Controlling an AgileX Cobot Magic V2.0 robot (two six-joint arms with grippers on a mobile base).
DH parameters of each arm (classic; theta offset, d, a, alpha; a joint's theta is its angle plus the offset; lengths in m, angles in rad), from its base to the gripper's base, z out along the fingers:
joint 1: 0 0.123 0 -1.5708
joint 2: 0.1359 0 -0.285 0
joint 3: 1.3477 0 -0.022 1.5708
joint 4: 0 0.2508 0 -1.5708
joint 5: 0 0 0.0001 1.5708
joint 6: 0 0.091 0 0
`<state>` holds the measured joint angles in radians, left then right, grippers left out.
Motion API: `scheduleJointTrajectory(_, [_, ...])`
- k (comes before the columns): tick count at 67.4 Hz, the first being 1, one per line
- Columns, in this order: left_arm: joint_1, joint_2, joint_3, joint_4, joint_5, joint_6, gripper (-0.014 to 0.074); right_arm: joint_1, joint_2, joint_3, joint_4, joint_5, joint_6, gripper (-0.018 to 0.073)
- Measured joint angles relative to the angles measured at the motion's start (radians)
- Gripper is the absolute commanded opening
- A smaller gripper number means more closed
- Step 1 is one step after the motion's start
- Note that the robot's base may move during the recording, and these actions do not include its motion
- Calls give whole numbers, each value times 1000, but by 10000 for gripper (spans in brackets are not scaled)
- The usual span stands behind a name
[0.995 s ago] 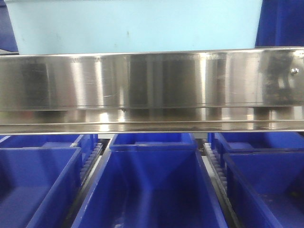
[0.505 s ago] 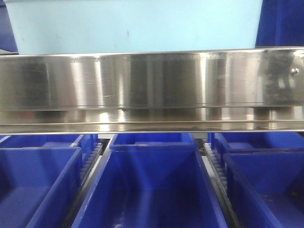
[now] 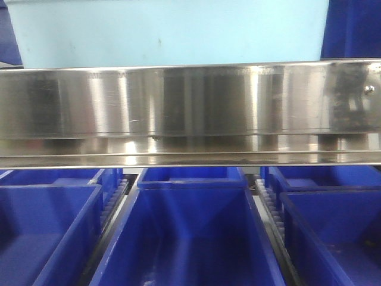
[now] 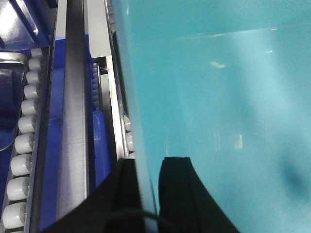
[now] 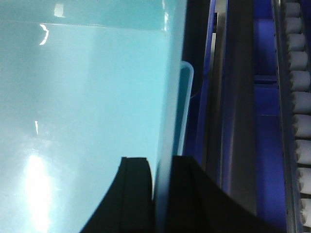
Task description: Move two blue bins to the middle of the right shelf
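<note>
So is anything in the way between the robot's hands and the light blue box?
No, nothing visible. The left gripper and the right gripper each pinch a wall of the light blue bin, one finger on each side.

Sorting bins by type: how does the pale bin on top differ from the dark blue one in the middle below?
The light blue bin is pale turquoise; the middle dark blue bin is deep blue. The light blue bin sits above the steel shelf rail, the dark one below. The left claw and right claw pinch the light bin's walls; nothing grips the dark one. Both are smooth plastic.
</note>
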<state>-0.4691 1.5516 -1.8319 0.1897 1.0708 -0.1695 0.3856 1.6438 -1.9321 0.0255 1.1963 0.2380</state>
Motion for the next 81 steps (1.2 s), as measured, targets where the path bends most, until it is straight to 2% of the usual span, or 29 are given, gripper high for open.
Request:
scheduleJointTrajectory(31, [-3,69,0,-37,74,0,-111,2,9,8,-33,38,2,-151])
scheduleJointTrajectory(36, [-3,69,0,-35,76,0,-88,2,9,8,-33,38,2,-127])
scheduleJointTrajectory(41, [-3,69,0,-35,76,0,8,2,9,8,-33,38,2,-41])
scheduleJointTrajectory(46, [-3,69,0,-30,78,2,155,2,9,8,-33,38,2,114])
scheduleJointTrajectory(51, [-3,69,0,-3,86,9,385,2,9,8,-52,36,-1,302])
scheduleJointTrajectory(58, [-3,69,0,15,100,12,631,-2,9,8,-73,36,-1,516])
scheduleJointTrajectory(62, [-3,69,0,18,110,12,589,-2,9,8,-80,36,-1,578])
scheduleJointTrajectory(73, [-3,66,-9,19,133,12,466,-2,9,8,-79,36,-1,558])
scheduleJointTrajectory(81, [-3,52,-9,22,146,12,409,-2,5,8,-67,36,-3,558])
